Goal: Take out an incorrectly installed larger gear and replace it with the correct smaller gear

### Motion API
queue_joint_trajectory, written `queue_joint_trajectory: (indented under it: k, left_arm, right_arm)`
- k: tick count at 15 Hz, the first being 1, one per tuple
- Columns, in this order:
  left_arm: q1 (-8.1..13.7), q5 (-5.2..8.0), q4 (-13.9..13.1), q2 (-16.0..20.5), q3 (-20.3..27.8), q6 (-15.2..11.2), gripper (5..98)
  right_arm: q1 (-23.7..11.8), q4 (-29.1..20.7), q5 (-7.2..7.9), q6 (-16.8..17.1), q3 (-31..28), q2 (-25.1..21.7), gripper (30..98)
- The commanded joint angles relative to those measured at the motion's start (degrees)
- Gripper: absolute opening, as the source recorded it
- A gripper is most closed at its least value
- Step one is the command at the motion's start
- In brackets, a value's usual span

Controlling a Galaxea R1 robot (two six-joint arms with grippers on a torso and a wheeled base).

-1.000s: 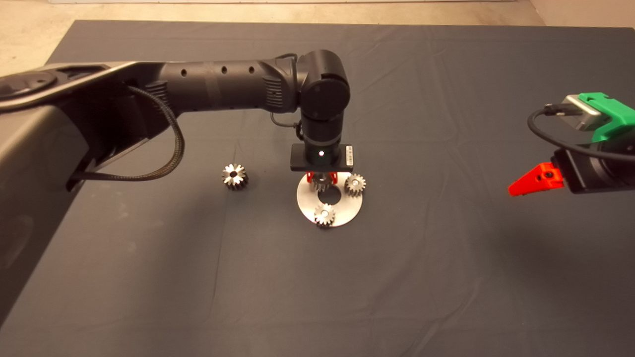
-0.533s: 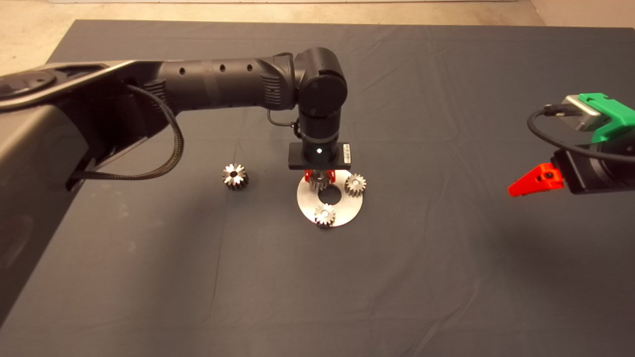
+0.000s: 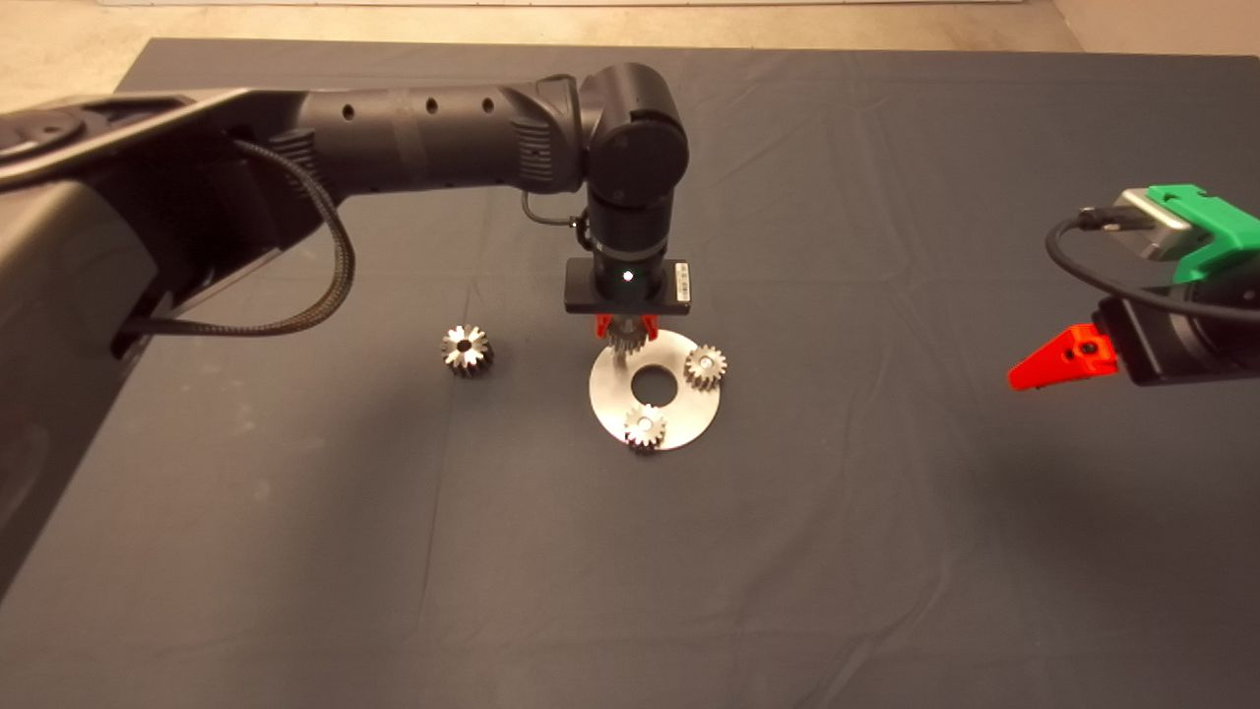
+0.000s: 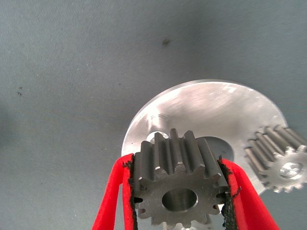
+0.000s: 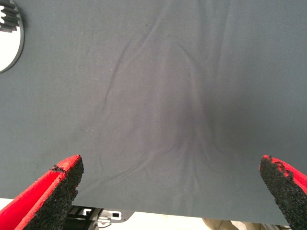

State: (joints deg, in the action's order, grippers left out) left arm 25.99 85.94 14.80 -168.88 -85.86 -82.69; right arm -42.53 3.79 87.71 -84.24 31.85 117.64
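My left gripper (image 3: 623, 328) hangs over the far-left edge of the round silver plate (image 3: 682, 418), shut on the smaller gear (image 3: 623, 341). In the left wrist view the gear (image 4: 175, 178) sits between the red fingers (image 4: 112, 201), its bore facing the camera, lifted off the plate (image 4: 206, 110). The larger gear (image 3: 466, 351), with a star-like face, lies on the mat left of the plate. My right gripper (image 3: 1061, 357) waits at the right edge, and its wrist view shows that gripper (image 5: 177, 191) open and empty.
Two more fine-toothed gears stand on the plate, one at its right (image 3: 706, 366) and one at its near edge (image 3: 645, 427). The plate has a round centre hole (image 3: 654, 388). The dark mat (image 3: 630, 571) is wrinkled, and pale floor lies beyond its far edge.
My left gripper has risen from the plate with the smaller gear still between its fingers. The right arm and the other gears have not moved.
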Motion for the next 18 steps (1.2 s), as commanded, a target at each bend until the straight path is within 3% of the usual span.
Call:
queue_joint_trajectory:
  k: [1,5,8,18]
  left_arm:
    - [1.09,0.45,-0.12,-0.1,0.53,0.07,27.6]
    - [0.37,0.54,-0.03,-0.1,0.43,0.07,27.6]
    - [-1.74,0.56,0.32,-0.1,-0.08,0.07,27.6]
    - [-1.37,0.89,1.37,0.43,-1.58,0.42,27.6]
  right_arm:
    - [-0.98,-1.51,0.88,0.04,0.12,0.36,97.1]
    - [-1.06,-1.51,0.88,0.12,0.21,0.36,97.1]
    - [-1.06,-1.51,0.88,0.13,0.21,0.36,97.1]
    - [-0.98,-1.51,0.79,0.04,-0.06,0.36,97.1]
